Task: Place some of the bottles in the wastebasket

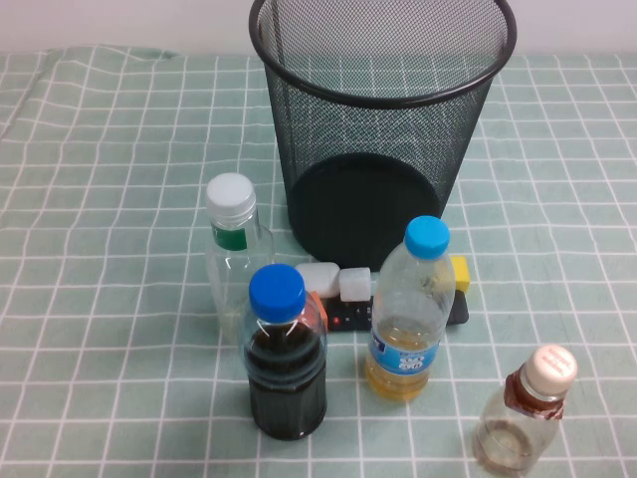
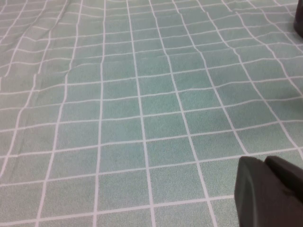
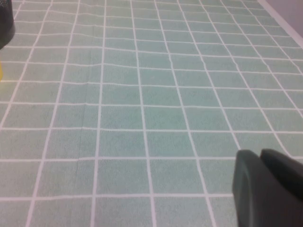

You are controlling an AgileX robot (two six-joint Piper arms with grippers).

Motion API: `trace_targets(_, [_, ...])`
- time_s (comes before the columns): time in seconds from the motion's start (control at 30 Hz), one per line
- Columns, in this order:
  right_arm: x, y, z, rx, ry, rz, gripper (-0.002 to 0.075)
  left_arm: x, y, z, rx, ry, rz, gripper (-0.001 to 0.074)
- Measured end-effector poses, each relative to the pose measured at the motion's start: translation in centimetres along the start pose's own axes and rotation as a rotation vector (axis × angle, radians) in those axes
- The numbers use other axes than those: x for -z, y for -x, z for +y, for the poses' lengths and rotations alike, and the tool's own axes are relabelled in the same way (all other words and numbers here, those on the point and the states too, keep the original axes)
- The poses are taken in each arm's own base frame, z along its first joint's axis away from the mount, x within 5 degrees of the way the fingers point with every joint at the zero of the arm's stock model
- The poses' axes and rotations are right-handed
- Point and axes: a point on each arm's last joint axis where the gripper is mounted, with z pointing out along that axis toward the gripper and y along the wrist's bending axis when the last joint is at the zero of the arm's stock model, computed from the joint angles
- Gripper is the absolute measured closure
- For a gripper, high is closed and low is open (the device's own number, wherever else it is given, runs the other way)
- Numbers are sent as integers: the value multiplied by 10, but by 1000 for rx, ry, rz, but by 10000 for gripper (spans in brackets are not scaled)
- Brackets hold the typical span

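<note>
Nothing has been binned yet. The wastebasket (image 1: pixel 383 129) is stood upright at the back of the bench (image 1: pixel 100 199), mouth open for drops from above. The taller bottle (image 1: pixel 235 251) is seen just left of its base, the small bottle (image 1: pixel 526 410) well apart at front right.

Left gripper (image 2: pixel 270 196) and right gripper (image 3: pixel 267 189) are parked over bare cloth; jaw state cannot be told.

Under me lies a table (image 1: pixel 90 299) covered by a wrinkled green cloth (image 1: pixel 557 199) with white grid lines. Beyond the cloth's far edge stands a pale wall (image 1: pixel 119 22).
</note>
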Motion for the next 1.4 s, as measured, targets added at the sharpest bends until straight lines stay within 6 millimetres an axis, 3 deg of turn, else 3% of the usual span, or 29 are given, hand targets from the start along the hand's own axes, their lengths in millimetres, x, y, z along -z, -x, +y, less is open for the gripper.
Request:
trace_targets(1.13, [0, 0, 0, 1, -1, 0, 734, 0, 0, 0, -11, 4, -2, 739])
trace_targets(1.4, [0, 0, 0, 1, -1, 0, 734, 1, 13, -3, 265, -49, -139, 740])
